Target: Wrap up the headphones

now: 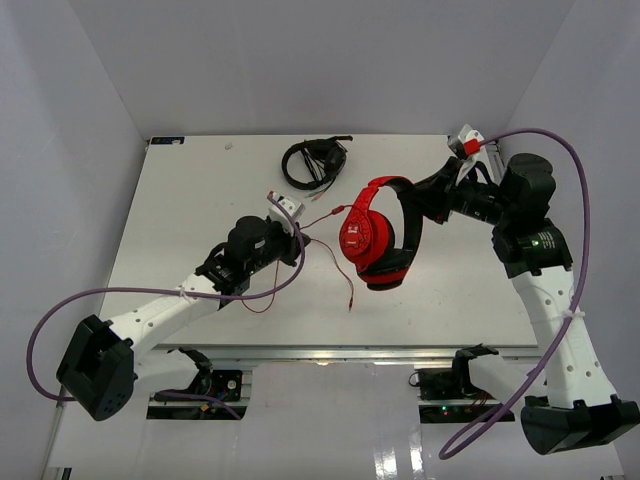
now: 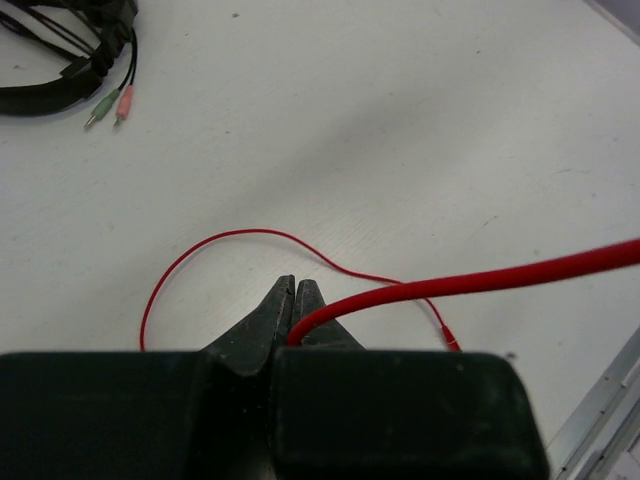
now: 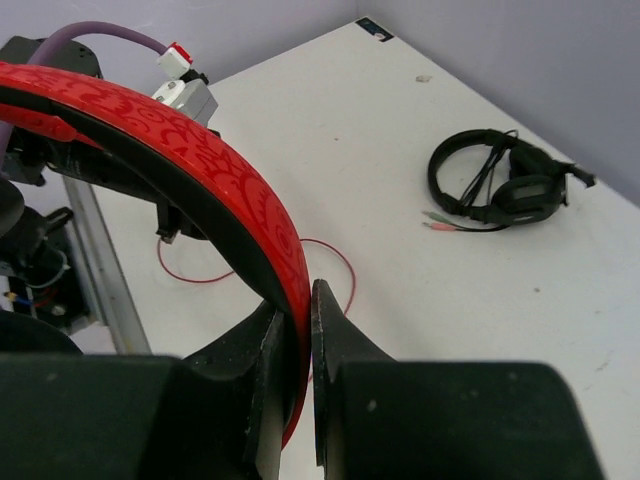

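Note:
The red headphones [image 1: 372, 240] hang above the middle of the table, earcups toward the front, held by the black-lined headband [image 3: 215, 175]. My right gripper [image 1: 420, 205] is shut on that headband; in the right wrist view its jaws [image 3: 298, 310] clamp the red band. My left gripper [image 1: 297, 232] is shut on the thin red cable [image 2: 480, 283], which leaves the jaws [image 2: 294, 292] and runs right toward the earcups. The rest of the cable [image 1: 345, 285] trails in loose loops on the table, its plug end [image 2: 450, 338] lying near the front.
All-black headphones [image 1: 314, 162] with a bundled cable and pink and green plugs [image 2: 110, 105] lie at the back centre of the table. The table's metal front edge [image 2: 600, 400] runs well in front of my left gripper.

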Robot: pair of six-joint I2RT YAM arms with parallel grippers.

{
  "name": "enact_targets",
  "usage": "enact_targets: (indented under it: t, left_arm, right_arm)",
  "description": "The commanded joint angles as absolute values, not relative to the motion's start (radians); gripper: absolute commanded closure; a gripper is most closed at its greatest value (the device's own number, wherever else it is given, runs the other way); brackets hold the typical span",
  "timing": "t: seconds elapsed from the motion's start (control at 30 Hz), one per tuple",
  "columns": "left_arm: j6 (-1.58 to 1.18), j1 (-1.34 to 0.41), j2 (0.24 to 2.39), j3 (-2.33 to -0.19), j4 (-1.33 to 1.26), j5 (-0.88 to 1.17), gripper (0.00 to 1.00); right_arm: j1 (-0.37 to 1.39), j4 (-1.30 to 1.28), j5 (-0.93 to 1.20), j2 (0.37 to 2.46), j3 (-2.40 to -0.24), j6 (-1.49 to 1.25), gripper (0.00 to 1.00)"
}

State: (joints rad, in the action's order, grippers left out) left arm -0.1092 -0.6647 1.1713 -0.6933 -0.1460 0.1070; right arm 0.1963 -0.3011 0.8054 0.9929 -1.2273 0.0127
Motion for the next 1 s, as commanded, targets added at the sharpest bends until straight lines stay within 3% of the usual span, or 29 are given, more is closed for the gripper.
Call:
enact_targets:
  t: [0.0,0.2,0.57,0.8,0.97]
  left_arm:
    - [-0.008,-0.662,1.161,-0.727,-0.046,-0.024,1.00]
    - [0.109,-0.663,1.186,-0.789,0.039,-0.101,1.00]
    - [0.106,-0.660,1.194,-0.793,0.025,-0.112,1.00]
    - [0.001,-0.662,1.224,-0.690,-0.111,0.039,1.00]
    - [-0.011,-0.661,1.292,-0.686,-0.142,0.058,1.00]
  right_arm:
    - [0.192,-0.357,0.795,0.935,-1.309,0.208,0.92]
    - [0.192,-0.436,0.887,0.926,-1.338,0.324,0.92]
    - [0.192,-0.415,0.948,0.898,-1.294,0.260,0.92]
    - [0.180,-0.207,0.914,0.944,-1.264,-0.130,0.92]
    - [0.164,-0.124,1.022,0.963,-1.249,-0.246,0.92]
